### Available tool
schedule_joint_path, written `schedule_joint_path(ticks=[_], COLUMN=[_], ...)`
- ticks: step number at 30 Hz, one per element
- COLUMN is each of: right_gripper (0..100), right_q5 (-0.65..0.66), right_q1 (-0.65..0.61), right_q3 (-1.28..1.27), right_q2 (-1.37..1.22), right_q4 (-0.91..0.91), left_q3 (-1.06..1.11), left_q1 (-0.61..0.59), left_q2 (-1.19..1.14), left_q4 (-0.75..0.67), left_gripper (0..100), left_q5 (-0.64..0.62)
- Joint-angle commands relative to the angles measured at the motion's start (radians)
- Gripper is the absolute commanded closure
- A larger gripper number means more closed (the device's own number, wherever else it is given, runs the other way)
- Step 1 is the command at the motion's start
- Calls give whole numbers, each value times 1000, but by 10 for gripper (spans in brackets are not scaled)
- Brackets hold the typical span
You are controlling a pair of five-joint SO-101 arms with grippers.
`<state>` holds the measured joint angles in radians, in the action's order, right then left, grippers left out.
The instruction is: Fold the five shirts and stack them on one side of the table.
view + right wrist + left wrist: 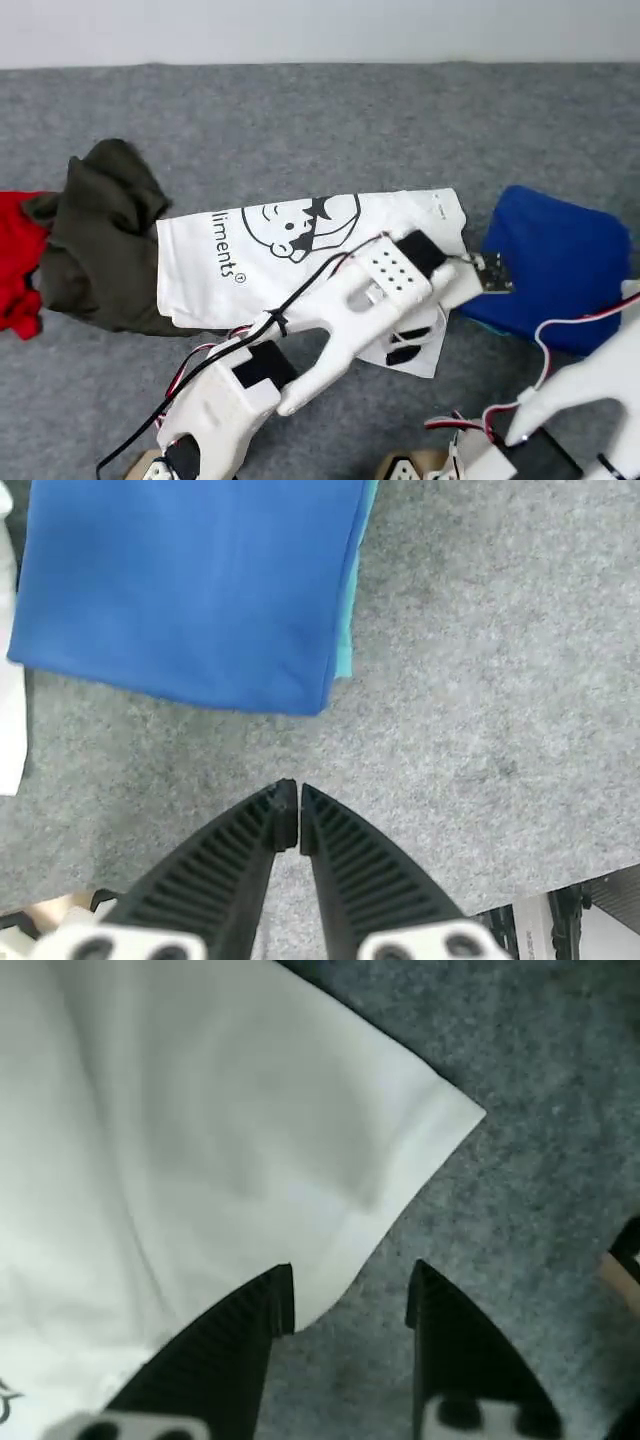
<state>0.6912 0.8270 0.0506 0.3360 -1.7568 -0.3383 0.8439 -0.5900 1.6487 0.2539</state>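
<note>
Tabletop [300, 110] of grey felt, pale wall [320, 30] behind; left gripper [350, 1285] wide at white shirt [200, 1110] edge, right gripper [298, 802] closed, empty

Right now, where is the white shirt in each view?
High view: white shirt mid-table, between olive shirt and blue shirt.
Left wrist view: its corner just ahead of the open left gripper.
Right wrist view: a white sliver at the frame edge beside the blue shirt.
Landmark shared by high and right wrist: blue shirt.
</note>
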Motion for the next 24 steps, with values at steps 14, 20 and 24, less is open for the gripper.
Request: schedule_joint_path(ticks=[14,20,24], right_gripper=[990,990,990], right_q5=[9,9,9], right_q1=[-8,-7,-5], right_q3=[-78,-78,-78], right_q2=[151,157,157], right_q4=[-39,-39,-39], left_q3=[225,154,50], left_q1=[20,38,51], left_q2=[69,80,80], left_q4=[-290,-201,-112], left_gripper=[910,973,994], left_q5=[-8,-5,-3])
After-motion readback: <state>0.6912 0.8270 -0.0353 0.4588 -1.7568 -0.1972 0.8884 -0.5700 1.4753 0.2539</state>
